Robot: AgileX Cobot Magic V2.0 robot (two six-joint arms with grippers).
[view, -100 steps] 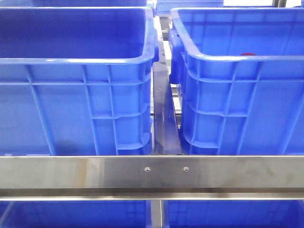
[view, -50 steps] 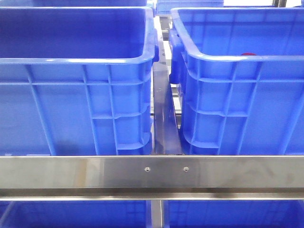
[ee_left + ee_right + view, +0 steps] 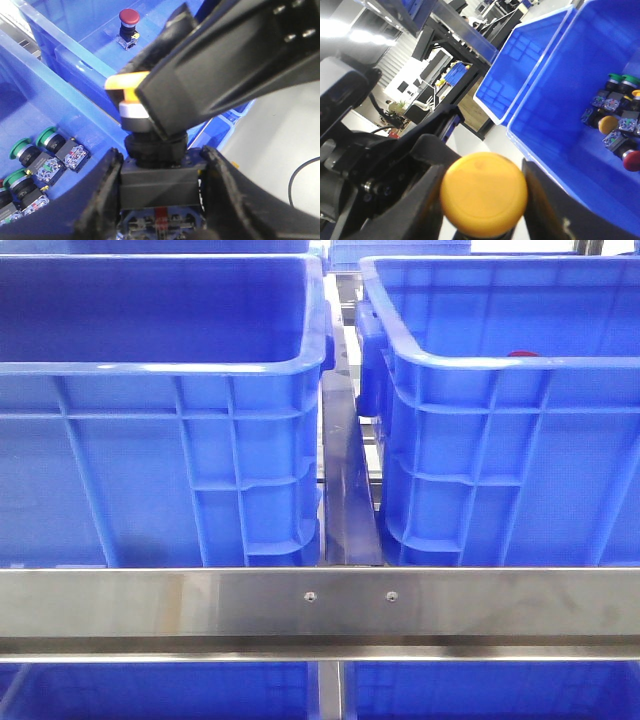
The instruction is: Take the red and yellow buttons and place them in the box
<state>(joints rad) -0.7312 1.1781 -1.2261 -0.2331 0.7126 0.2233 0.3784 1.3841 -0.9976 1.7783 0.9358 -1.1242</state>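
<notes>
One yellow button, in both claws

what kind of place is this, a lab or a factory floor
Probably a factory or industrial workshop: large blue crates on a steel rack, bins of industrial push buttons, and shelving with machinery behind.

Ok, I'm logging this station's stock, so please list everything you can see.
Blue crates: two, blue, side by side behind the rail.
Steel rail: one, silver, across the front.
Red button: one per view, red, inside a crate.
Green buttons: at least three, green, clustered in a crate.
Loose yellow buttons: at least two, yellow, among others in a crate.
Held yellow button: one in each wrist view, yellow; they are the same piece.
Left gripper: black, shut on its body.
Right gripper: black, fingers against the dome.
</notes>
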